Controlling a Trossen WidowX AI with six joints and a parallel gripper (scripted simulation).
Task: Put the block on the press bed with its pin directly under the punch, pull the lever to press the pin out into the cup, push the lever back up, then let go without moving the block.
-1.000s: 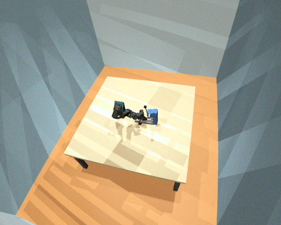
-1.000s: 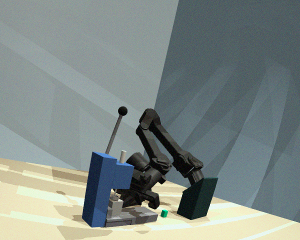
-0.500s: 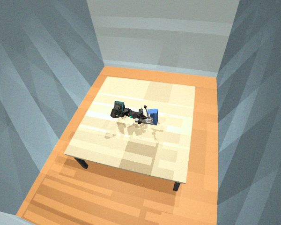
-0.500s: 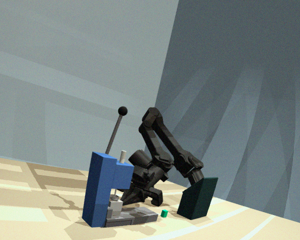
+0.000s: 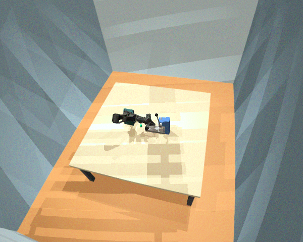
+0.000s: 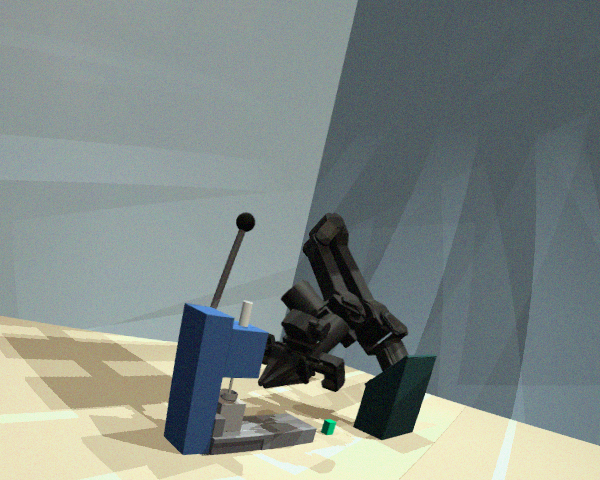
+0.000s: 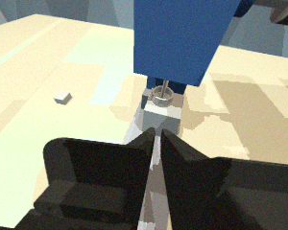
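Note:
The grey block (image 6: 233,417) (image 7: 161,120) sits on the press bed (image 6: 290,436) (image 5: 155,131), at its inner end by the blue press (image 6: 191,387) (image 5: 167,125) (image 7: 182,38). The thin punch (image 6: 231,384) (image 7: 165,88) comes down through a grey ring (image 6: 229,396) (image 7: 162,100) over the block's top. The block's pin cannot be made out. The lever (image 6: 228,268) (image 5: 157,120) stands raised, with a black knob. My gripper (image 6: 261,383) (image 7: 157,133) is shut and empty, its tips close to the block's near side; contact cannot be told. No cup can be made out.
A small green block (image 6: 328,426) (image 5: 141,125) lies between the bed and the arm's dark green base (image 6: 393,400). A small grey cube (image 7: 62,97) lies left of the press in the wrist view. The blue press head overhangs the block, close ahead of the gripper.

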